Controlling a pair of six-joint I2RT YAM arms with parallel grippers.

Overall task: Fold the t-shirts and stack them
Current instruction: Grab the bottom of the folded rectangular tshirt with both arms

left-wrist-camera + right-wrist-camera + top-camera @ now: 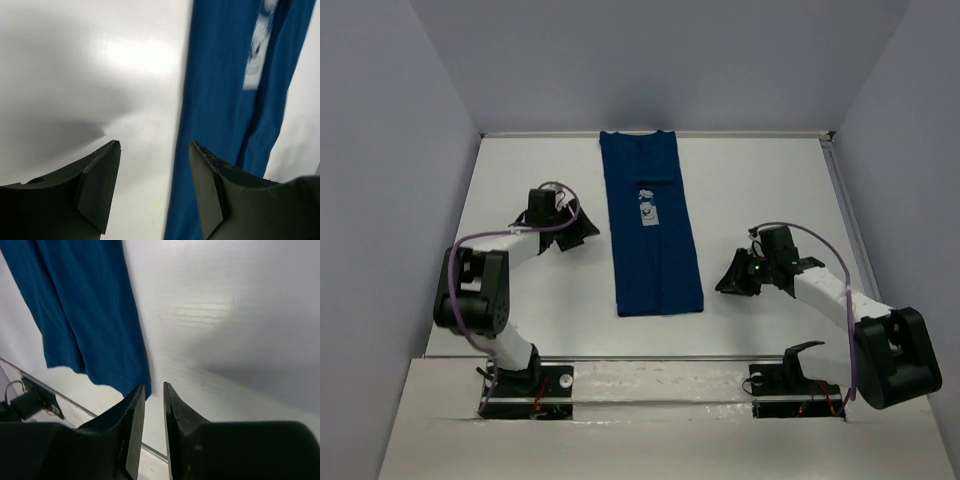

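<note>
One dark royal-blue t-shirt lies folded into a long narrow strip down the middle of the white table, collar end at the back. Its small white chest print faces up. My left gripper is open and empty, low over bare table just left of the strip's left edge. The left wrist view shows the shirt beside the right finger of that gripper. My right gripper is empty, with only a narrow gap between its jaws. It hangs right of the shirt's near right corner, as the right wrist view shows.
Pale walls close in the table at the left, back and right. A raised edge runs along the table's near side in front of the arm bases. A dark fixture sits by that edge.
</note>
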